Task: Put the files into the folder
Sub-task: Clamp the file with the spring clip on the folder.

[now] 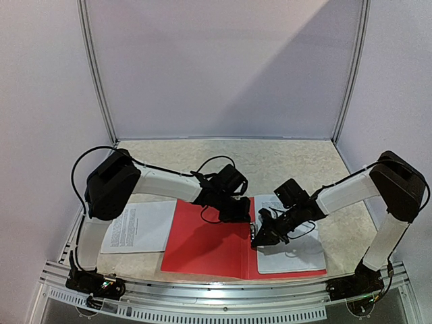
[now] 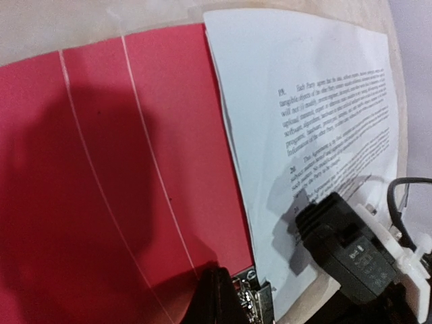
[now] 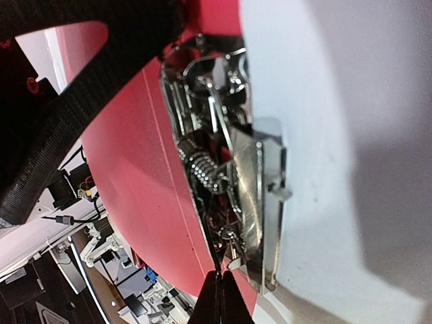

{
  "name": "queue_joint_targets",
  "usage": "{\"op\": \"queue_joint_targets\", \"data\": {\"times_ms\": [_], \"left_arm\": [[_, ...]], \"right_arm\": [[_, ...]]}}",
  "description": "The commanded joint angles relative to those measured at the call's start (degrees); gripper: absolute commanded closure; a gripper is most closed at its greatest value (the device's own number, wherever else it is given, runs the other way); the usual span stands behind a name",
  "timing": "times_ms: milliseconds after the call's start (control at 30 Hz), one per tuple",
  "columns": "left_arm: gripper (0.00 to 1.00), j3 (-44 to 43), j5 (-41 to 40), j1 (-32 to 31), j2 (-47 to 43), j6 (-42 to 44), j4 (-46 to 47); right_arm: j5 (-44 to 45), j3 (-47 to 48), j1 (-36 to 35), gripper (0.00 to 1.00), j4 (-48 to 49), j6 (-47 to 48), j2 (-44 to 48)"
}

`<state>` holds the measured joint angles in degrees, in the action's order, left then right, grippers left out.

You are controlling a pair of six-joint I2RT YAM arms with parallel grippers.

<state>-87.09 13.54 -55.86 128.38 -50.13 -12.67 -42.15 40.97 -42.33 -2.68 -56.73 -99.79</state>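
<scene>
The red folder (image 1: 202, 246) lies open on the tabletop (image 1: 283, 158), one printed sheet (image 1: 297, 255) on its right cover and a second sheet (image 1: 138, 226) beside its left cover. The left fingers (image 2: 214, 300) and right fingers (image 3: 210, 307) are clenched on nothing, tips just beside the metal clip (image 3: 253, 169) at the spine.

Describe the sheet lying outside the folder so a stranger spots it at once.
Find the open red folder mid-table. Beside its left edge, beneath the left arm, lies a white printed sheet. Unlike the other sheet, which rests on the folder's right cover, it lies on the tabletop itself.
</scene>
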Motion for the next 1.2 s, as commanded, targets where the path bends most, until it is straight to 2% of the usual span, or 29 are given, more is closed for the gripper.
{"op": "queue_joint_targets", "data": {"times_ms": [0, 367, 567, 933, 1100, 1167], "left_arm": [[1.00, 2.87, -1.85, 0.48, 2.78, 0.56, -4.74], [1.00, 2.90, -1.94, 0.42, 2.54, 0.60, -4.49], [1.00, 2.98, -1.90, 0.40, 2.58, 0.56, -4.40], [1.00, 3.04, -1.77, 0.40, 2.54, 0.69, -4.38], [1.00, 3.33, -1.71, 0.48, 2.49, 0.81, -4.36], [1.00, 3.65, -1.76, 0.48, 2.36, 0.89, -4.30]], "right_arm": [[2.39, -0.98, -1.13, 0.99, -5.46, -0.74, 0.04], [3.12, -0.04, -1.11, 0.90, -7.28, -0.31, 1.40], [3.56, -0.42, -1.09, 0.96, -8.35, 0.28, 0.88], [2.97, -1.39, -1.06, 0.95, -7.99, -1.02, 2.49], [2.57, -7.40, -1.31, 0.99, -4.57, -5.24, 1.53], [3.97, -7.58, -1.32, 0.99, -6.86, -5.05, 1.51]]}}
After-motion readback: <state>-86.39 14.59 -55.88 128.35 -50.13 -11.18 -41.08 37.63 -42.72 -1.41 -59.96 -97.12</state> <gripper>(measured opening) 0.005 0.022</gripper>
